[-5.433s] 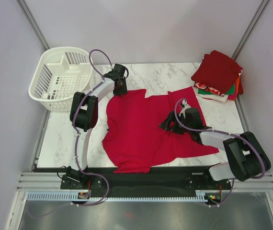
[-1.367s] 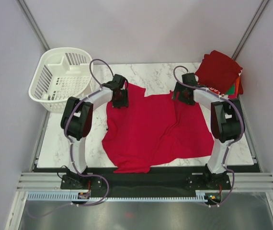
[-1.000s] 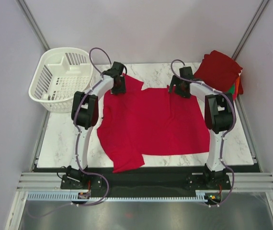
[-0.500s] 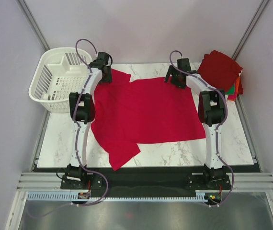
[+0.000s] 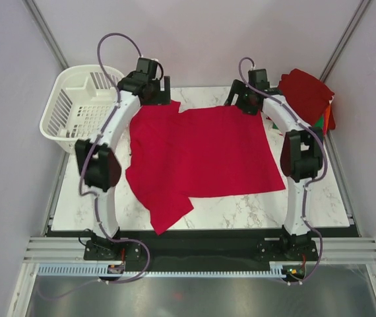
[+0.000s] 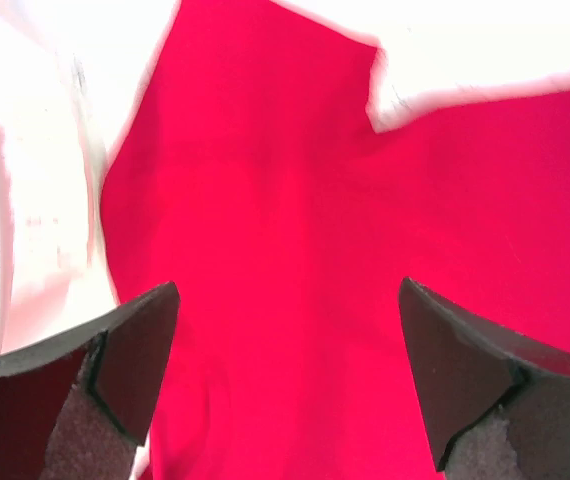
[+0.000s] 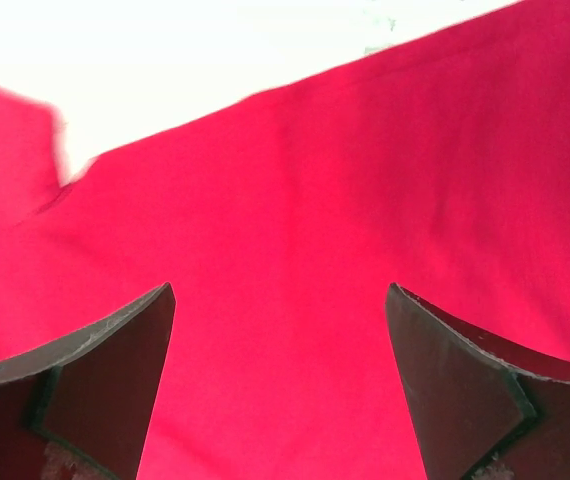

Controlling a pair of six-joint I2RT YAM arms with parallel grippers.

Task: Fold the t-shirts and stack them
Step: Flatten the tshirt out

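Red t-shirt [image 5: 201, 155]: spread on table [image 5: 241, 206].
Left claw [image 6: 285, 375]: apart, empty, above t-shirt's far-left corner.
Right claw [image 7: 280, 370]: apart, empty, above t-shirt's far-right corner.

We are looking down past the left gripper [image 6: 285, 295], whose jaws are standing wide apart, gripping nothing. The bright red t-shirt [image 6: 295, 190] is lying spread below, filling most of the view. The pale table [image 6: 25, 120] is glaring along the top and left.

Overhead rear view, close downward wrist views, shared shirt [image 5: 204, 152]
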